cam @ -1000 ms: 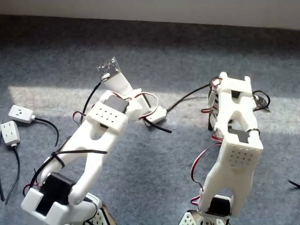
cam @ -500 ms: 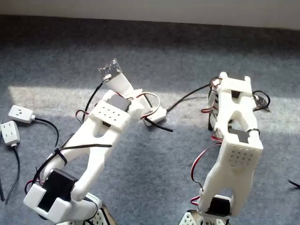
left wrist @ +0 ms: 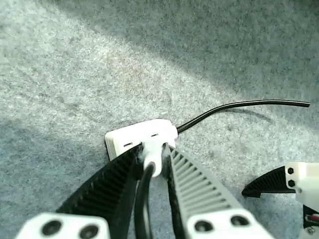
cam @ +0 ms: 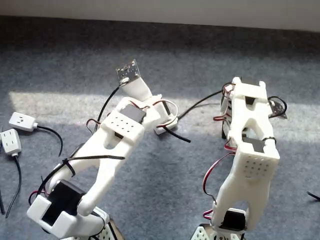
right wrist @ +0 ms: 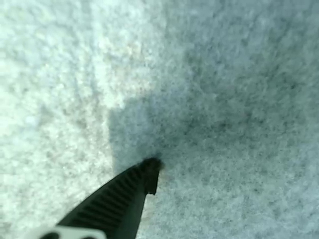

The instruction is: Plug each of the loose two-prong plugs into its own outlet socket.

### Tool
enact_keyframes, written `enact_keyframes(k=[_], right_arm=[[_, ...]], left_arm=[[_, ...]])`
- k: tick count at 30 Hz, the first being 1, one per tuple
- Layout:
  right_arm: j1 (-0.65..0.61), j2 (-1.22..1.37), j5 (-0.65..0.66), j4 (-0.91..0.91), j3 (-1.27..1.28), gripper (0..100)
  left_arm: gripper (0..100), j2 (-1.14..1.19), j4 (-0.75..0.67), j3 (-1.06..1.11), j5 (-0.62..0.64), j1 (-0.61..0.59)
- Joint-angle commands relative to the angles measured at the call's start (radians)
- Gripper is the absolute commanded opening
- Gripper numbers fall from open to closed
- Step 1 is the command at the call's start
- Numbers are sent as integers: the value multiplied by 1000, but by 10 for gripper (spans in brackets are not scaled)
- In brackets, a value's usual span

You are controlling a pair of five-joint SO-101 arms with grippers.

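The left gripper (left wrist: 152, 149) is clamped tight on a white plug (left wrist: 153, 163). The plug's black cord runs back between the fingers (left wrist: 194, 174). Right at the gripper's tip sits a white socket (left wrist: 132, 137) on the grey carpet (left wrist: 75, 74). The plug touches the socket's face (I cannot see the prongs). The socket's own cord (left wrist: 239, 107) bends away to one side. A second socket (cam: 22, 121) and a third socket (cam: 11, 141) lie side by side, far from this gripper. The right gripper (right wrist: 148, 175) is down close to the carpet, and I cannot tell if it is apart or together
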Motion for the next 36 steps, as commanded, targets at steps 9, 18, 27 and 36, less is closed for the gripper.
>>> enact_keyframes(k=[9,18,27,36], right_arm=[[-4,1,-110,-59,-16,616],[-4,1,-110,-59,-16,616],[-4,1,-110,-61,-16,616],[-4,1,-110,-61,-16,616]], left_arm=[[6,-4,-25,62,-17,-15],[6,-4,-26,58,-18,-22],[6,-5,-89,71,-74,-31],[6,-5,-84,96,-74,-58]])
